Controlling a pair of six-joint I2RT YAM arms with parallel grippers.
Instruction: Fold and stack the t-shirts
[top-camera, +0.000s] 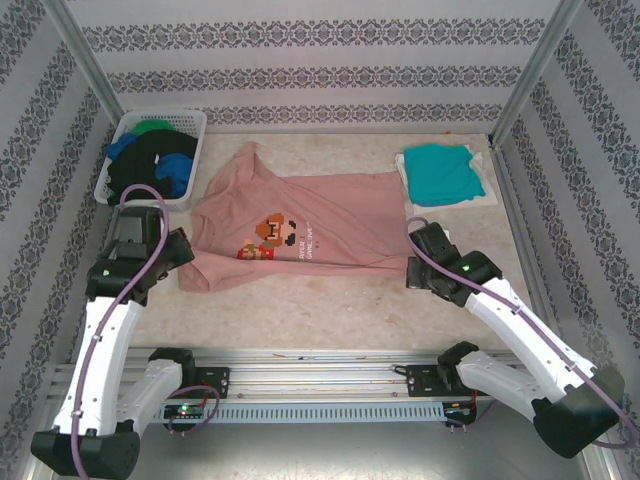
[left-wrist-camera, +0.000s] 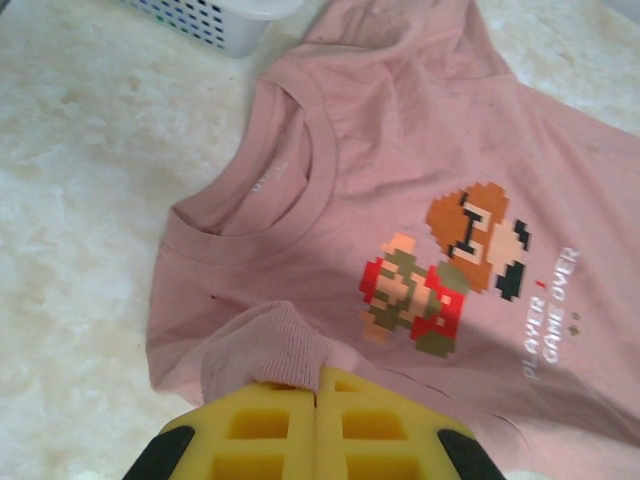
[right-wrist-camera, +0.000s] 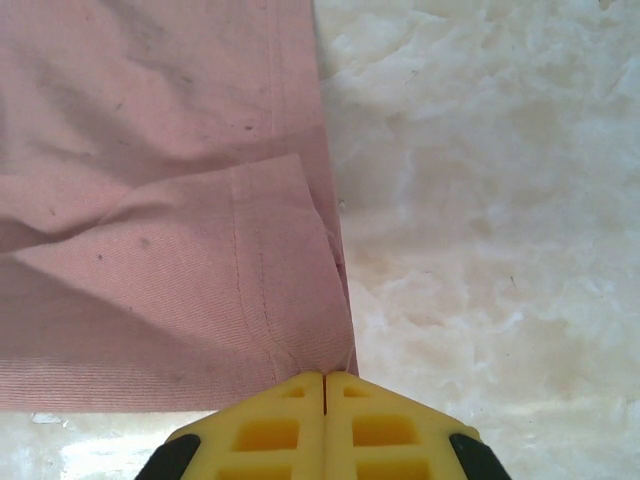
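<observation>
**Fig.: Pink tee flat at centre of table, pinched at both near corners**

Top view. Your salmon-pink t-shirt (top-camera: 300, 225) lay spread face-up across the middle of the table (top-camera: 330, 310). Its collar was to the left and its hem to the right. The pixel-art print (top-camera: 268, 238) faced up, w/ small pale lettering just right of it. One sleeve pointed toward the far side, ending just beside the basket (top-camera: 190, 118).

(a) Left wrist view. Your left gripper (left-wrist-camera: 318, 385) had its yellow pads pressed together on a raised bunch of pink fabric at the shirt's near-left corner, on the near side of the collar. The cloth around the pinch was puckered; the rest lay fairly flat.

(b) Right wrist view. Your right gripper (right-wrist-camera: 324, 385) was likewise closed, clamped on the near-right corner of the hem. A flap of cloth w/ a stitched seam was doubled over just above the pinch. Bare tabletop lay to the right of the hem edge.

(c) Other items. The teal t-shirt (top-camera: 440, 172) sat folded at far right on a white cloth (top-camera: 487, 196), apart from the pink one. The white slotted basket stood at far left and held a heap: black shirt (top-camera: 140, 165), blue shirt (top-camera: 178, 172), green shirt (top-camera: 152, 126).
</observation>
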